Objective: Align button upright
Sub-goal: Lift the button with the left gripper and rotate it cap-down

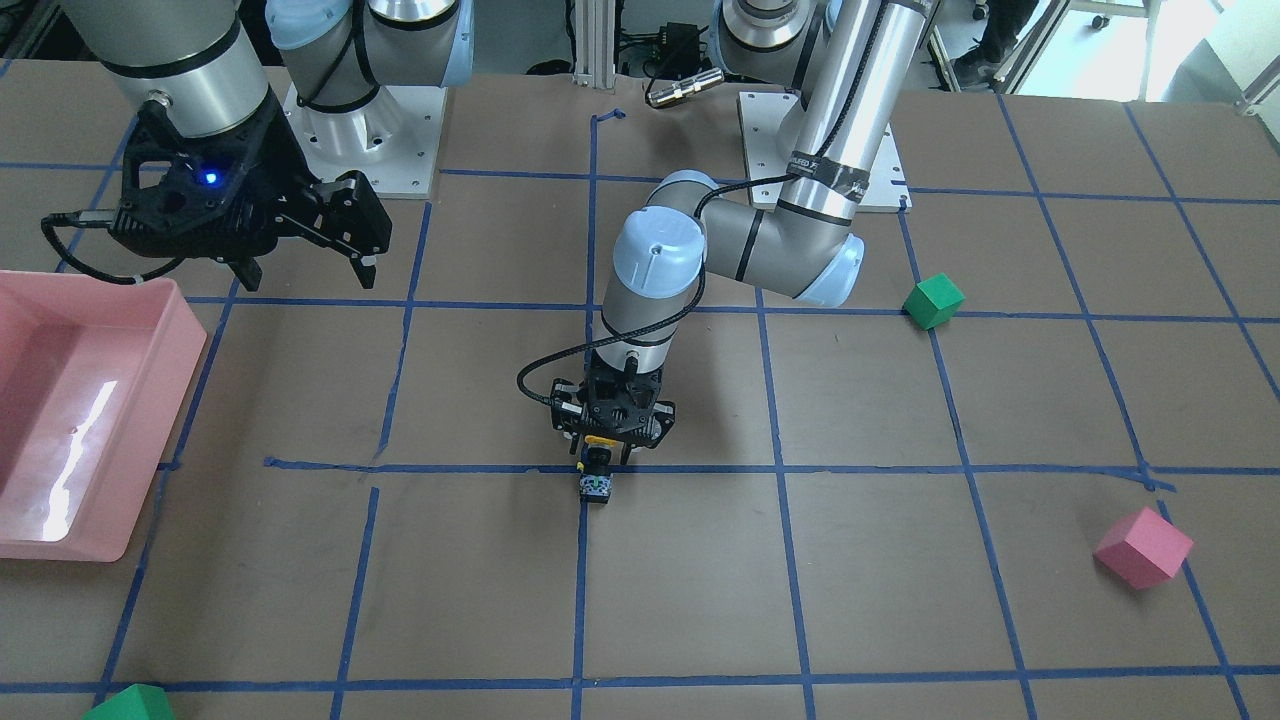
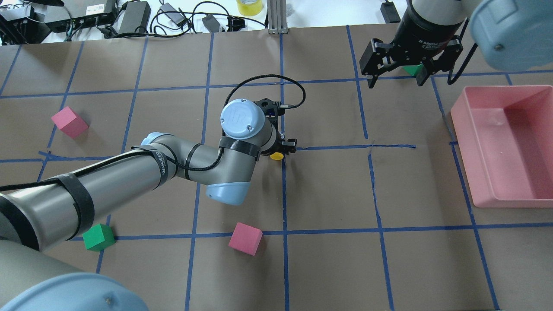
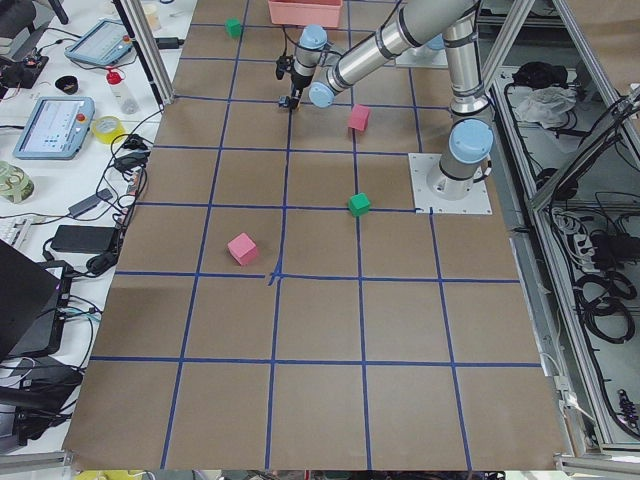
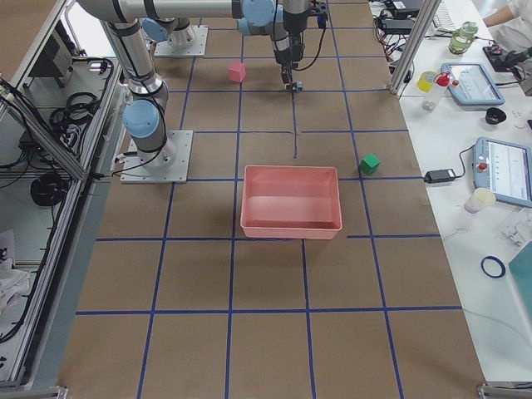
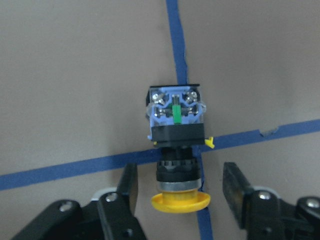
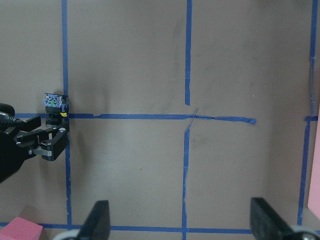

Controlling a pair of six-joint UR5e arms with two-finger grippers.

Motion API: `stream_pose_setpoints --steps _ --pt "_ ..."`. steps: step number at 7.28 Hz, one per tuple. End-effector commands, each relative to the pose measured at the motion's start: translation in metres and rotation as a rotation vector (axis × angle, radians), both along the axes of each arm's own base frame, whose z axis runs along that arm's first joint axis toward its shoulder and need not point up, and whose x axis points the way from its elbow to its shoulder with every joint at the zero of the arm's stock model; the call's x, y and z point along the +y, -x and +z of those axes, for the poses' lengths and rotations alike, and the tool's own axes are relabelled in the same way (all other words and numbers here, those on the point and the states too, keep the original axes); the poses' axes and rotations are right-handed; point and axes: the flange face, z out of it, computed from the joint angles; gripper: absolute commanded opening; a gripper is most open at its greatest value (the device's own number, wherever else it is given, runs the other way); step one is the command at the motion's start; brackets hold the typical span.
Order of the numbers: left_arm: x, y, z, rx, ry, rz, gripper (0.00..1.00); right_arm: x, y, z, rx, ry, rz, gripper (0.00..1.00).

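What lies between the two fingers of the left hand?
The button, on its side: its yellow cap and black neck sit between the open fingers, untouched, in the left wrist view.

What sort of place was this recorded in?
Most likely a robotics lab's test cell, not a factory line. The paper-covered table is gridded with blue tape, the robot arms are bolted to base plates, and teach pendants and power bricks lie on benches alongside.

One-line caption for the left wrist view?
Open left gripper flanks the yellow-capped button, lying on its side over crossing blue tape lines.
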Motion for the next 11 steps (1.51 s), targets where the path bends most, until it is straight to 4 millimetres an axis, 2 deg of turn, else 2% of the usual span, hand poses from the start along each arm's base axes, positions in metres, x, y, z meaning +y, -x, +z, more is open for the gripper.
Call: stream_pose_setpoints --steps 1,2,3,4,5,7,8,10,11 --pt "-0.001 0.0 -0.004 -0.003 -0.005 -0.002 0.55 0.0 0.0 0.0 0.0 0.0 0.0 1.0" --pt "0.0 0.0 -0.005 -0.011 -0.013 -0.026 0.14 0.0 0.0 0.001 0.0 0.001 0.0 1.0" --pt "0.0 0.0 -0.005 -0.014 -0.02 -0.029 0.0 0.0 0.001 0.0 0.0 -0.002 -0.002 1.0" --pt "-0.003 0.001 0.002 -0.015 -0.01 -0.043 0.0 0.0 0.001 0.001 0.0 0.001 -0.002 1.0" --pt "-0.013 0.005 0.025 -0.042 -0.067 -0.059 0.0 0.0 0.001 0.0 0.0 0.0 -0.002 1.0" --pt "-0.047 0.013 0.091 -0.128 -0.193 -0.087 0.0 -0.001 0.002 0.0 0.0 0.0 -0.003 1.0" --pt "-0.053 0.006 0.108 -0.243 -0.222 -0.16 0.0 -0.001 0.002 0.0 0.0 0.0 -0.003 1.0" --pt "-0.058 -0.012 0.116 -0.464 -0.222 -0.407 0.0 -0.001 0.002 0.0 0.0 0.0 -0.003 1.0" --pt "-0.061 -0.017 0.114 -0.536 -0.225 -0.521 0.0 0.0 0.002 0.0 0.0 -0.002 -0.003 1.0"
